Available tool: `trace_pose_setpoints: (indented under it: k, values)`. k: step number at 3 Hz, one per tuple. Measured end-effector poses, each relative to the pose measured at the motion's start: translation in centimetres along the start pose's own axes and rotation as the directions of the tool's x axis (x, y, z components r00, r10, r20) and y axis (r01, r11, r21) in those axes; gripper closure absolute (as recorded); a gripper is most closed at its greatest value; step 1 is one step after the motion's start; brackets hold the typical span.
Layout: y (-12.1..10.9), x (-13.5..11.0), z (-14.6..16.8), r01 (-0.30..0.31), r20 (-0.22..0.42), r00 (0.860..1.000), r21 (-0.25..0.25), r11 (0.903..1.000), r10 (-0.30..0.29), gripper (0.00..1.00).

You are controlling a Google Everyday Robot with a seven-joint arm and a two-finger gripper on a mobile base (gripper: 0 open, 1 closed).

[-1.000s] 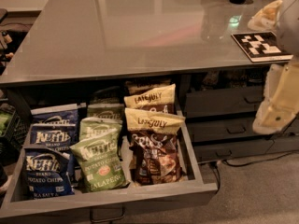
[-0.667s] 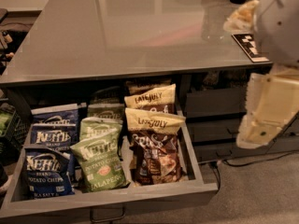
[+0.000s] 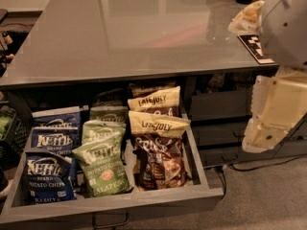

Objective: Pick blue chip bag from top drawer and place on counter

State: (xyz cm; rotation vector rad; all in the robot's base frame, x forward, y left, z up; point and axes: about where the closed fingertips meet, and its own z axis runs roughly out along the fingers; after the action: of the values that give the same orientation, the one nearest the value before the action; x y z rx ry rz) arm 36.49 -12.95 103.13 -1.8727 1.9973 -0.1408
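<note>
The open top drawer (image 3: 204, 194) is packed side to side, with blue chip bags (image 3: 48, 176) left, green bags (image 3: 103, 169) middle and brown bags (image 3: 158, 162) right, narrow gaps between, so the only way in is from above its front half, since the bench (image 3: 134, 32) overhangs the rear bags. The bench's left and middle lie bare. The robot's arm (image 3: 276, 111) crowds the right edge; the open claw is in view there.

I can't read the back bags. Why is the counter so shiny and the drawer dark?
Camera view: lights glare off the counter, whose overhang shadows the drawer at its back; the front blue bag reads fine; the open pincer is in view, right.
</note>
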Motion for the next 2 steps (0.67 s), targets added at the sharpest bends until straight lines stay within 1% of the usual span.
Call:
trace_pose_setpoints:
  k: [1, 2]
  values:
    - [0.3, -1.2, 3.4, 0.017, 0.020, 1.000, -0.011, 0.9998, -0.017, 0.00]
    - [0.6, -2.5, 10.2, 0.055, 0.026, 0.998, -0.063, 0.9965, -0.053, 0.00]
